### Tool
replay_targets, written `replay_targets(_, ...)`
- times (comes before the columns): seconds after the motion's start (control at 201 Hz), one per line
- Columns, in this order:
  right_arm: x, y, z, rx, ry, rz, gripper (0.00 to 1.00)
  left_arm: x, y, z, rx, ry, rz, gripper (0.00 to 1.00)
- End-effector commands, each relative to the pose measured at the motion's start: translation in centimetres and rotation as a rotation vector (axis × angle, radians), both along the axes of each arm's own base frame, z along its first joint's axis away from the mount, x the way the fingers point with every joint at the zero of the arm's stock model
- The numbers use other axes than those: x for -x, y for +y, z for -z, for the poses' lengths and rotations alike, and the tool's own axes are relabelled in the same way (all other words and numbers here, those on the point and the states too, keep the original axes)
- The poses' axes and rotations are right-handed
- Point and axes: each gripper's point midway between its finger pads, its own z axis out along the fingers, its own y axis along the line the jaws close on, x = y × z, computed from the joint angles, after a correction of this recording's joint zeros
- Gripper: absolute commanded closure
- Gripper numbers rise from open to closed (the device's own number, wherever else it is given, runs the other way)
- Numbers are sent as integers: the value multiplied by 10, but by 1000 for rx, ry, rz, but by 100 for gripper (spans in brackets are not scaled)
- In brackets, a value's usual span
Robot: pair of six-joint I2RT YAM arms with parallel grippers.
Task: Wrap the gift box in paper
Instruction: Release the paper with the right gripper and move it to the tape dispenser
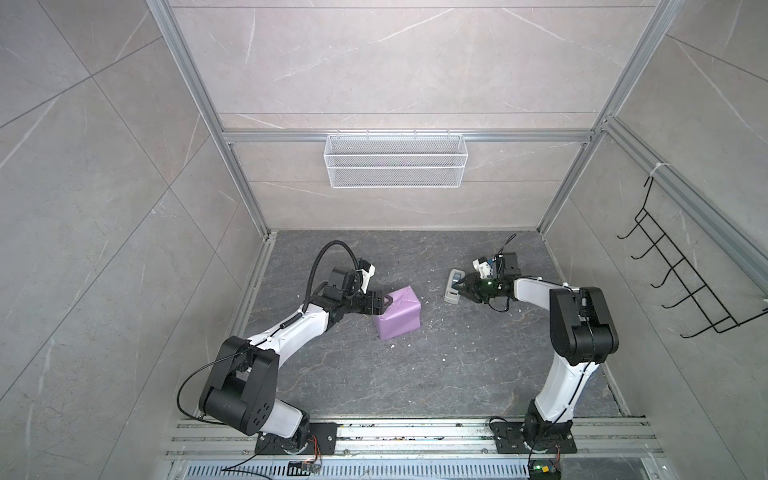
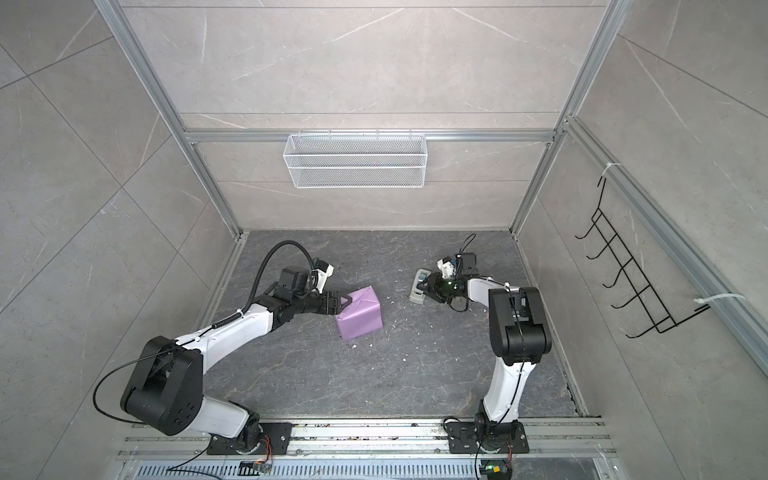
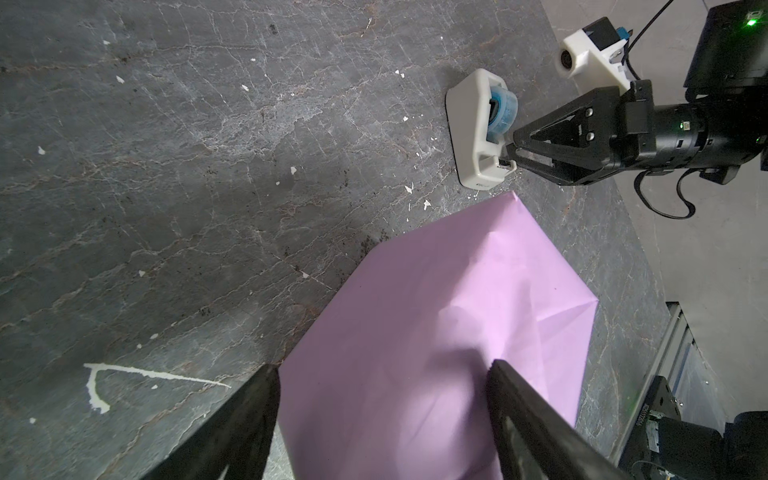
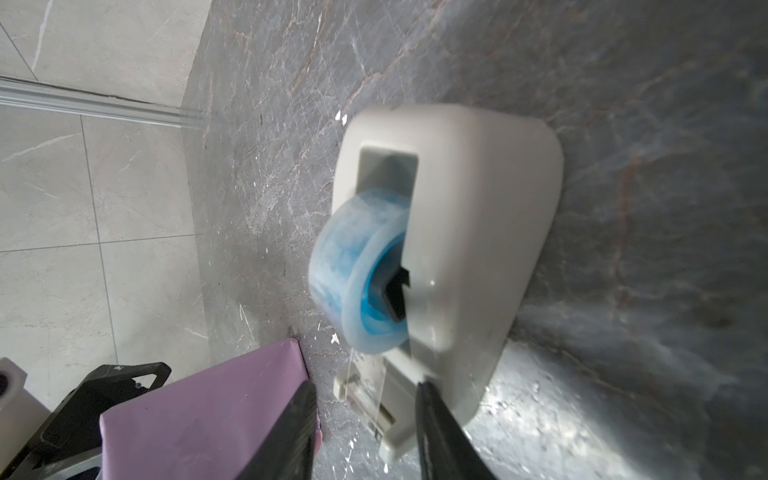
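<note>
Jaws at tape and parcel, sealing likely next.

Right gripper (image 4: 365, 390) stood part-spread astride the clear tape strip (image 4: 368, 374) at the near end of the grey-white plastic tape dispenser (image 1: 451, 296), not visibly pinching it; the dispenser's long axis ran near to far. Left gripper (image 3: 382, 370), spread wide, rested on the folded left end of the lilac paper (image 1: 399, 313), which hid the gift box mid-table, left of the right jaws and well apart. The left arm was nearer; only white scraps (image 3: 409, 188) lay between on the dark stone table (image 1: 374, 374).
</note>
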Motion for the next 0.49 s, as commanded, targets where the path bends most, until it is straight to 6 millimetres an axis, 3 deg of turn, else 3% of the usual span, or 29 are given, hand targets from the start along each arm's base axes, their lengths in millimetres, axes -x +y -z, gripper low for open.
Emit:
replay_targets(0.0, -5, -1, 9, -9, 23, 13, 59, 13, 5, 24, -43, 94, 4, 21)
replay_targets(0.488, 8, -2, 41, -14, 127, 29, 67, 12, 5, 21, -38, 83, 1, 22)
